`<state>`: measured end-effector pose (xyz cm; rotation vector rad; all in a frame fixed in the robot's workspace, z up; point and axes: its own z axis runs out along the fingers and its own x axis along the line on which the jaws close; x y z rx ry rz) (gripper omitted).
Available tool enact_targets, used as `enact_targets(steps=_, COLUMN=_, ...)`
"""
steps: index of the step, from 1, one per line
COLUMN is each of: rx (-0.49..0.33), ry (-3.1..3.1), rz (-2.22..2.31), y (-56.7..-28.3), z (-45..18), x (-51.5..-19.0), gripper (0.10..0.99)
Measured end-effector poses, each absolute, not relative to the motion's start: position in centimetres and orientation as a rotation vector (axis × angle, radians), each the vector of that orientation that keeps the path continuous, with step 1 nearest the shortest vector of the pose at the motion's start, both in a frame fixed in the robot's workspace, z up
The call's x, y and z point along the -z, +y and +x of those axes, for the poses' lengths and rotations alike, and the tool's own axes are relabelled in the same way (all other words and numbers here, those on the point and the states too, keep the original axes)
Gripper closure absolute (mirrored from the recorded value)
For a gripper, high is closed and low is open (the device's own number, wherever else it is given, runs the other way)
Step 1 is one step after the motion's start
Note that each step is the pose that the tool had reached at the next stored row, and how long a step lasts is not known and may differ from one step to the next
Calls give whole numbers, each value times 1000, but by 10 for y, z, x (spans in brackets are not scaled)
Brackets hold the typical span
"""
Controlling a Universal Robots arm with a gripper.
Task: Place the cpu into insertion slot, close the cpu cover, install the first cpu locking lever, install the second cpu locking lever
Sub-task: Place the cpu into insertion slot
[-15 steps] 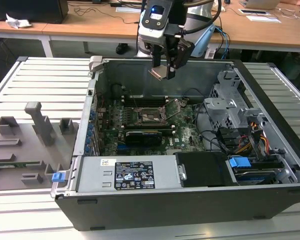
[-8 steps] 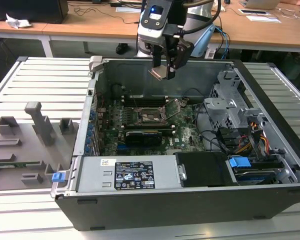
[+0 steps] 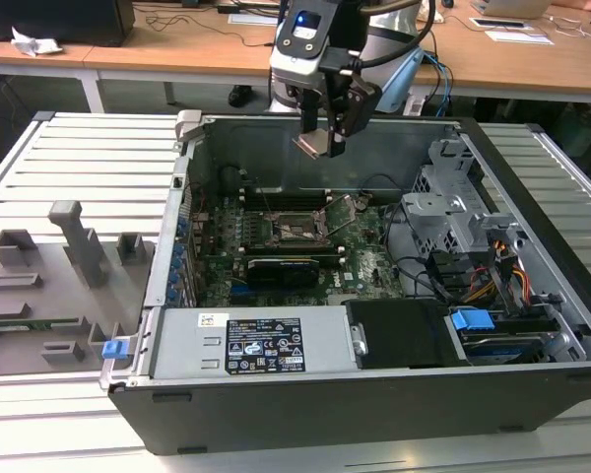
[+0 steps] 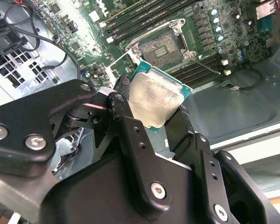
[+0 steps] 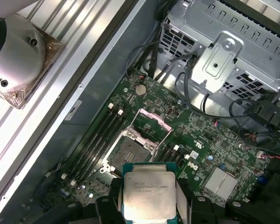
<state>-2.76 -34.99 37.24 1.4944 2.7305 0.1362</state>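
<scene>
My gripper hangs above the open computer case, shut on the cpu. In both wrist views the cpu shows as a silvery square chip on a green edge, pinched between the two black fingers. The insertion slot lies uncovered on the green motherboard, well below the chip. Beside the slot the cpu cover stands swung up and open. A thin locking lever sticks out at the slot's side.
Black memory slots run beside the socket. A long black card lies in front of it. A grey drive cage with cables stands on the exterior view's right, the power supply at the front. Grey fixtures sit outside the case.
</scene>
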Motion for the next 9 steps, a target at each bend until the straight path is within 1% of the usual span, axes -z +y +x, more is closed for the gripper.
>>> enact_targets(steps=9, rx=-136, ry=2715, rz=1521, y=-350, z=-28, x=-371, gripper=545)
